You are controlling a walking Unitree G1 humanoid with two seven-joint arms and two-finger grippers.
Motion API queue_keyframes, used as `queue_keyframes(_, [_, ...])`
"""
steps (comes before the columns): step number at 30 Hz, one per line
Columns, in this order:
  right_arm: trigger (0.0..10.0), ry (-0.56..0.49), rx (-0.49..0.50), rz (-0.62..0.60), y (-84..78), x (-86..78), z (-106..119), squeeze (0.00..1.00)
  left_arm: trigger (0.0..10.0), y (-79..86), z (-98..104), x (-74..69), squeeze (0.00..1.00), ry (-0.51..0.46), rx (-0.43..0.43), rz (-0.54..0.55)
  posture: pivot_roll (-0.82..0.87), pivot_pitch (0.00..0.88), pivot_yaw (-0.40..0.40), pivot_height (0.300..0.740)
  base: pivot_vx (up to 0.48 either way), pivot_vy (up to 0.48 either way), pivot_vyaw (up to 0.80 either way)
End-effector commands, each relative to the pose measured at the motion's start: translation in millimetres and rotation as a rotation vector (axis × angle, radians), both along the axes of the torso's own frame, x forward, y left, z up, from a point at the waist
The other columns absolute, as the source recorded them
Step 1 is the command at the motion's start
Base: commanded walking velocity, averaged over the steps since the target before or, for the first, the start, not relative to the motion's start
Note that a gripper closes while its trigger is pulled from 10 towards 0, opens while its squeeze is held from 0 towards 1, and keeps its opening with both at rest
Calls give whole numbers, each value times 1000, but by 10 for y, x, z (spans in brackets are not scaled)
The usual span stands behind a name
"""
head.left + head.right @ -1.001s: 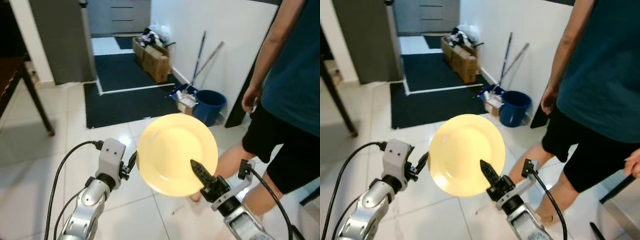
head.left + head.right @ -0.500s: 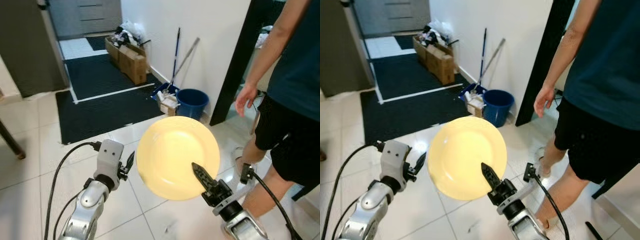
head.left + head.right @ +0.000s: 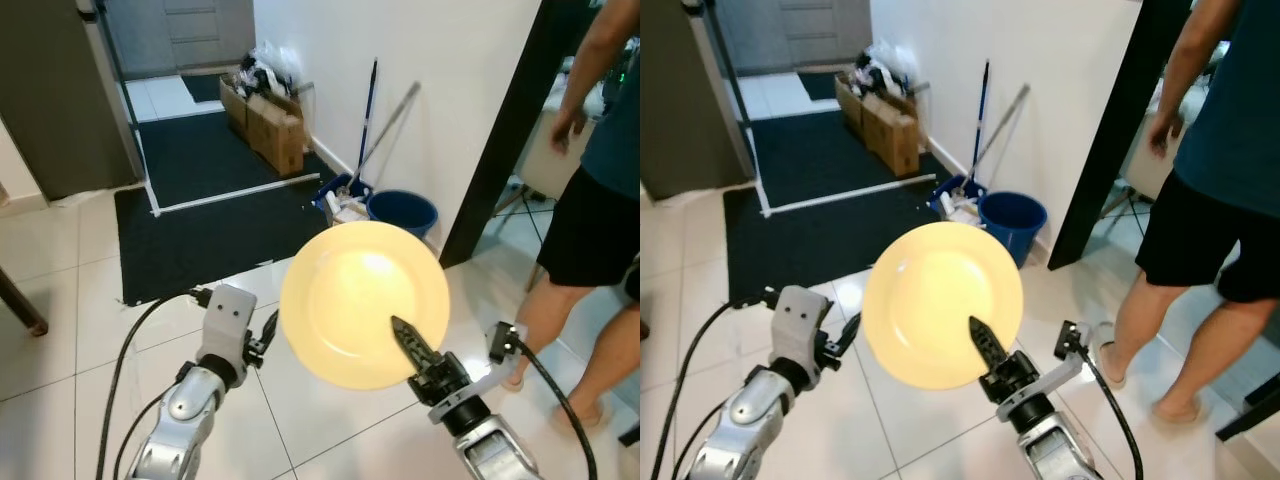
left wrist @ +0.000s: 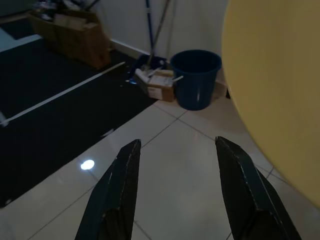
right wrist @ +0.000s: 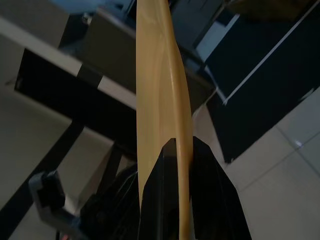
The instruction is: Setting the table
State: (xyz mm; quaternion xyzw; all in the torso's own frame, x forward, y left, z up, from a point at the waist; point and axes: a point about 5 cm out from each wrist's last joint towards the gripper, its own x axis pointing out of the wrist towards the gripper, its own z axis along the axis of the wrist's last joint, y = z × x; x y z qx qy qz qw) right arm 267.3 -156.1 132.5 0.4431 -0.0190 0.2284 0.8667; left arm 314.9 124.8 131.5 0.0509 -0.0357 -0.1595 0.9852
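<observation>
White tiles, perhaps dark mat

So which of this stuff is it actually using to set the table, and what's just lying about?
In use:
yellow plate, clamped by the right gripper

Lying about:
blue bucket
mop
cardboard boxes
dark mat

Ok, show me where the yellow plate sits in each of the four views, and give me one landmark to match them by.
Left eye view: yellow plate at centre, pinched by the right end effector.
Right eye view: plate at centre-left.
Left wrist view: plate's rim beside the open left end effector.
Right wrist view: plate edge-on between the fingers.
Shared landmark: blue bucket, seen in both eye views and the left wrist view.
</observation>
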Motion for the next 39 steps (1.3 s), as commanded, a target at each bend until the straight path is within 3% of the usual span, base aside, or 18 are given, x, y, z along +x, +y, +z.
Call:
queue_keyframes(1, [10000, -1, 16, -19, -32, -29, 13, 0, 10000, -48, -48, -22, 0, 20, 14, -19, -30, 97, 79, 740, 480, 0, 0])
queue_keyframes(39, [10000, 14, 5, -10, 10, -37, -16, 0, 10000, -70, -48, -7, 0, 27, 18, -33, -33, 95, 87, 740, 480, 0, 0])
